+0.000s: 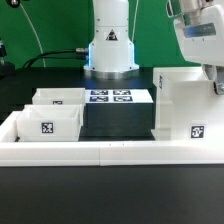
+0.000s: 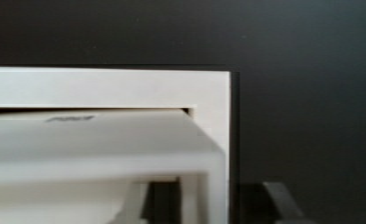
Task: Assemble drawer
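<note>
The white drawer housing point(image 1: 185, 110) stands tall at the exterior view's right, with a tag on its front. Two small open-top trays, one nearer point(image 1: 47, 122) and one behind it point(image 1: 58, 97), sit at the exterior view's left. My gripper point(image 1: 213, 82) hangs over the housing's right upper edge. In the wrist view I look down on the housing point(image 2: 109, 85). My gripper point(image 2: 222, 203) is closed on one housing wall point(image 2: 212, 150). One finger point(image 2: 162, 203) is inside the wall. The other finger point(image 2: 283, 203) is outside it, with its dark pad against the wall.
The marker board point(image 1: 110, 97) lies flat in the middle, in front of the robot base point(image 1: 110, 50). A long low white wall point(image 1: 100, 150) borders the black surface along the front and at the left. The black surface lies beyond the housing in the wrist view point(image 2: 304, 60).
</note>
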Controlling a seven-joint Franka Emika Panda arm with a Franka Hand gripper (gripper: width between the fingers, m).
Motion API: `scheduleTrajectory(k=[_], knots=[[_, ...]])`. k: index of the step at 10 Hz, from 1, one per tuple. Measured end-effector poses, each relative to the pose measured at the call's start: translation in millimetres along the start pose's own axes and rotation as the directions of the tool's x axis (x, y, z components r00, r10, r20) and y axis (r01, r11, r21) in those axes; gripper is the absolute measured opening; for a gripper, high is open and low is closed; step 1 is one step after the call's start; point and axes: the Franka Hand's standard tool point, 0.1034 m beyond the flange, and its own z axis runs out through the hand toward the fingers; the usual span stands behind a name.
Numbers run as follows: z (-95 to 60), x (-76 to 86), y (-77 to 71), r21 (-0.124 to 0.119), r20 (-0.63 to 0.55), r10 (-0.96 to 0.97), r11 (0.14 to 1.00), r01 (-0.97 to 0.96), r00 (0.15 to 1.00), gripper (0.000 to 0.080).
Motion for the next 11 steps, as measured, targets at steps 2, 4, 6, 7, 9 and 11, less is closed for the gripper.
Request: scheduleTrajectory(k=[2,4,6,7,9,11], knots=[[0.4,-0.4,0.4,-0.001,0.0,-0.001,1.0,0.001,1.0,0.0261],[-0.3,-0.9,-0.8,0.003,0.0,-0.002,1.0,0.002,1.0,0.0571],[-0.7,-1.2,-1.3,0.004,0.0,-0.003,1.0,0.003,1.0,0.0635],[-0.8,-1.3,-1.2,0.004,0.0,-0.007,1.0,0.007,1.0,0.0646],[-15.1,-1.1,4.5,-0.008,0.007,-0.102,0.995,0.102,0.995,0.0646],[-33.9,2.3,6.9,-0.015,0.02,-0.176,0.984,0.177,0.984,0.0648]])
